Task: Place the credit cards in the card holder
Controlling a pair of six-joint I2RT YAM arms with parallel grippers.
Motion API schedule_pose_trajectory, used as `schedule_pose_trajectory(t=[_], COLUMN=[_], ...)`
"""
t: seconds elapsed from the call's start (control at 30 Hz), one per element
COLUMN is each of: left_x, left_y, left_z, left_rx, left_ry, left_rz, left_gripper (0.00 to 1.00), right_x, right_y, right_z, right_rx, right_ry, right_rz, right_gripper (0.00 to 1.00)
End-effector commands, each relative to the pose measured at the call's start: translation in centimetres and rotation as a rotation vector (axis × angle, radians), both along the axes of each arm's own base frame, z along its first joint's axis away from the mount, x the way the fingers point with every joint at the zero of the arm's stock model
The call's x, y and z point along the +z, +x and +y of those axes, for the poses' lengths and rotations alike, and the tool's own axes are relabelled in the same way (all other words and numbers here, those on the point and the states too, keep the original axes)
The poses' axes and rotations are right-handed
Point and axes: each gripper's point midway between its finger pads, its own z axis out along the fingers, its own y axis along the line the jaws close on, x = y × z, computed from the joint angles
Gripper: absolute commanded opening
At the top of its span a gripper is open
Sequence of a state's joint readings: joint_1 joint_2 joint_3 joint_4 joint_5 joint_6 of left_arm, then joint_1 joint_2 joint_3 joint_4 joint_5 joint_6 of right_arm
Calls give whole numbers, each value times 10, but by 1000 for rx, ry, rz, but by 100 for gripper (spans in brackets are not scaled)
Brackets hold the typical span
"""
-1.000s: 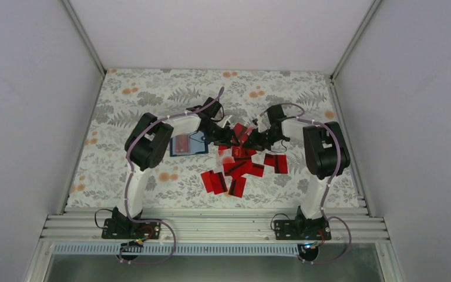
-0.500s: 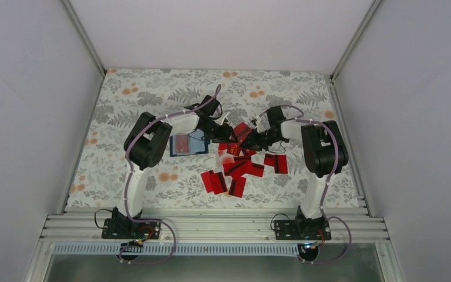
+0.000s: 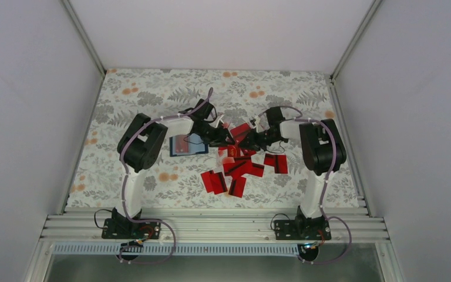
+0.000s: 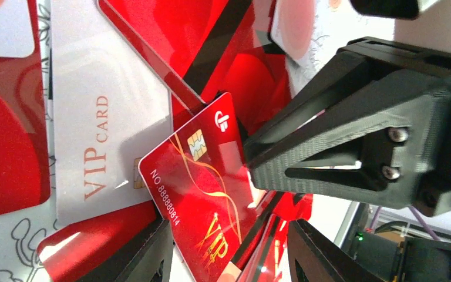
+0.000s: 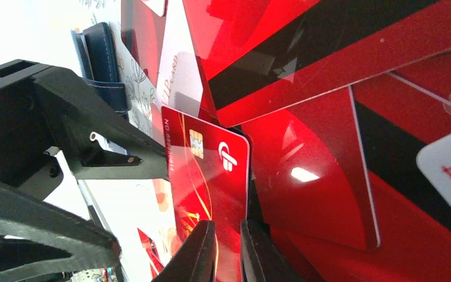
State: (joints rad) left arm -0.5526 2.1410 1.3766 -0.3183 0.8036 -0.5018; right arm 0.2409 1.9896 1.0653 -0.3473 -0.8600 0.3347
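- Two tools now meet over the far end of the red pile. A second ago they stood a little apart. Since then your left tool point(image 3: 225, 136) has edged left, as has your right tool point(image 3: 246, 138), and the left arm point(image 3: 144, 144) has swung its elbow outward.
- One card point(image 5: 211, 170), red with a chip and gold VIP lettering, is clenched by its end in the right tool's fingers. It now sits about as high above the pile as it did a second ago.
- Your left tool is released, with its jaws about half apart. In the left wrist view they stand either side of that same card, and a sliver of gap shows on each side. I judge it has not taken the card yet.
- Most of the other credit cards point(image 3: 241, 170) lie overlapped on the surface point(image 3: 152, 100), and a white card point(image 4: 100, 135) lies directly beneath the lifted one.
- Your card holder point(image 3: 179, 147) lies flat on the surface just left of the pile, partly under the left arm. It has not shifted in the last second. Something reddish shows on its face, but I cannot tell whether that is a card already inside.
- Taken together, this looks like a handover from right to left, since the left tool is the one beside the holder.
- Close the left tool fully before the right lets go. A thin, slick card could twist or drop back onto the pile.
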Motion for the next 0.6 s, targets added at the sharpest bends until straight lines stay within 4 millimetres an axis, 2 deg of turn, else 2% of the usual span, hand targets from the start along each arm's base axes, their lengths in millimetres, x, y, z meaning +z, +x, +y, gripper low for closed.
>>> schedule_pose_trajectory(t=[0.0, 0.3, 0.57], left_x=[51, 61, 36], left_y=[-3, 5, 2], left_z=[-24, -19, -14], left_rx=[-56, -20, -13], left_ry=[-197, -262, -202], left_rz=[-42, -47, -15], left_gripper=[50, 49, 49], right_x=[-45, -48, -47], right_y=[-23, -27, -24], right_z=[1, 3, 6], right_rx=[22, 27, 32], right_ry=[-103, -86, -69], right_rz=[80, 91, 87], right_gripper=[13, 13, 13])
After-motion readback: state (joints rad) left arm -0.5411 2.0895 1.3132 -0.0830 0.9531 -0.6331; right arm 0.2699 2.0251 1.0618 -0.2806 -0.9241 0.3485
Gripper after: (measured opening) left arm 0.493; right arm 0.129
